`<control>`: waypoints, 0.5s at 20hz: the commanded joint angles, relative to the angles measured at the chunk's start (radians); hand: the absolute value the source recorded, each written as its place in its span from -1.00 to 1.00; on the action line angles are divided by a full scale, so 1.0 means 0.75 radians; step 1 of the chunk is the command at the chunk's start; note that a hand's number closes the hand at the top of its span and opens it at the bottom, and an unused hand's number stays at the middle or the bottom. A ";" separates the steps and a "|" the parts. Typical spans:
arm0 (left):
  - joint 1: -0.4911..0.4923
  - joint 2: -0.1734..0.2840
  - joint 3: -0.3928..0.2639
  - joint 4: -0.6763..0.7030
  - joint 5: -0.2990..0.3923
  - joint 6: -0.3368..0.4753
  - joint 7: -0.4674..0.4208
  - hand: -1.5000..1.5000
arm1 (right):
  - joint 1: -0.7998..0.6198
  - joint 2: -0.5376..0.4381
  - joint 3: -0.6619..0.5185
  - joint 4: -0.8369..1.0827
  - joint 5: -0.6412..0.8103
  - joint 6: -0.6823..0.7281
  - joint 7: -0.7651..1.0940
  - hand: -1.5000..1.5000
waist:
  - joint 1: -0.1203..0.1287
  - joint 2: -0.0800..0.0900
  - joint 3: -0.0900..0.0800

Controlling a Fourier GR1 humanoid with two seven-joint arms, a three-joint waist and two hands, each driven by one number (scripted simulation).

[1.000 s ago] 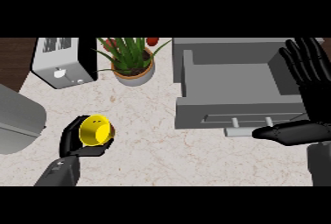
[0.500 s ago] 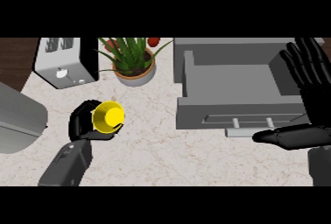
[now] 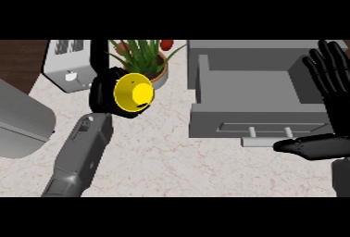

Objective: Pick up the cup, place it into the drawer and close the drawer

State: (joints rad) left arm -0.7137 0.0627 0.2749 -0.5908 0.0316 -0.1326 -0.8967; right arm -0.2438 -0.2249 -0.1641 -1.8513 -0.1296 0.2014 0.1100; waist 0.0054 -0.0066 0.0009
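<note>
My left hand [image 3: 104,95] is curled round a yellow cup [image 3: 133,94], which is held roughly upright with its mouth facing up. It hangs above the counter, just in front of the potted plant and left of the drawer. The grey drawer [image 3: 256,95] stands pulled open at the upper right, its inside bare, with a bar handle [image 3: 270,132] on its front. My right hand [image 3: 331,78] is open at the right edge, fingers straight up over the drawer's right wall, thumb pointing left below the handle.
A potted plant [image 3: 145,58] stands at the back, close behind the cup. A toaster [image 3: 71,62] sits at the back left. A large grey appliance [image 3: 21,122] fills the left edge. Marbled counter [image 3: 171,162] lies in front of the drawer.
My left hand has lifted the cup and carried it away from me and rightward, toward the plant and the drawer, keeping it roughly upright. The right hand has stayed in place.
</note>
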 commanded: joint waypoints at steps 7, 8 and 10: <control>-0.286 -0.082 -0.231 -0.312 0.084 0.212 0.502 1.00 | -0.080 0.016 0.028 0.109 0.068 -0.023 -0.053 -1.00 | 0.001 0.002 0.000; -0.351 -0.083 -0.239 -0.300 0.103 0.253 0.548 1.00 | -0.025 -0.004 0.001 0.037 0.010 0.006 -0.015 -1.00 | -0.025 -0.001 0.000; -0.407 -0.083 -0.258 -0.283 0.076 0.327 0.595 1.00 | -0.050 0.024 0.022 0.048 0.051 -0.034 -0.027 -1.00 | -0.035 0.007 0.000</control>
State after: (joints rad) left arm -0.8172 0.0119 0.1265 -0.7900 0.0876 0.0290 -0.5618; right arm -0.2657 -0.2144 -0.1545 -1.8263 -0.1099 0.1906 0.0974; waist 0.0048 -0.0069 -0.0028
